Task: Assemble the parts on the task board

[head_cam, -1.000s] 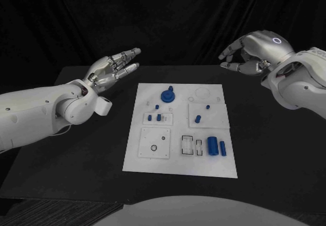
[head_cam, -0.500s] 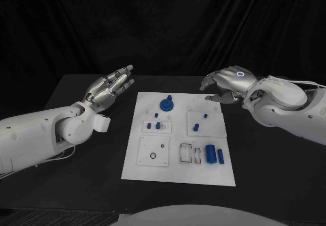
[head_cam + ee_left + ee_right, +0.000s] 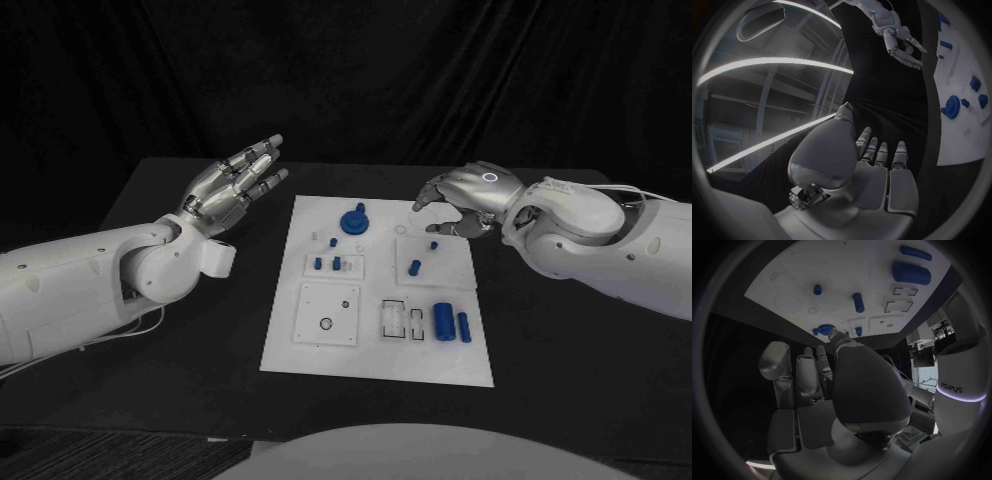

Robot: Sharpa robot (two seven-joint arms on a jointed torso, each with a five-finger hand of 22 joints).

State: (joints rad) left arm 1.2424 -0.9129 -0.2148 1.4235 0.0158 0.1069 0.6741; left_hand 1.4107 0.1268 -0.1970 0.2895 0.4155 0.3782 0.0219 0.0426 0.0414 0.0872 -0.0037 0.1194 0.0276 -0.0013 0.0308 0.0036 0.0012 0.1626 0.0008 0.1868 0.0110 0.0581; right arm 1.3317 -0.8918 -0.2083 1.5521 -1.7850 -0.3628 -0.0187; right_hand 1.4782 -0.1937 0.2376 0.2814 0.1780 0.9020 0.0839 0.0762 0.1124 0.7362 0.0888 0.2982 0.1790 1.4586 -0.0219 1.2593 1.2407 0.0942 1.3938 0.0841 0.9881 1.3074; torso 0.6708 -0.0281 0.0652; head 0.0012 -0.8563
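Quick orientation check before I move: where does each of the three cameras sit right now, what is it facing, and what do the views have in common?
Head view: on the robot's head, looking down at the black table and task board; both arms show, left hand open beside the board, right hand over its far right corner.
Left wrist view: behind the left hand, facing across the table toward the right hand.
Right wrist view: behind the right hand, facing the board.
Shared: all show the board and its large blue round part.

Head camera looks down on bench [image 3: 173, 380]; wrist cameras sit behind own hands; all share task board [image 3: 378, 350].
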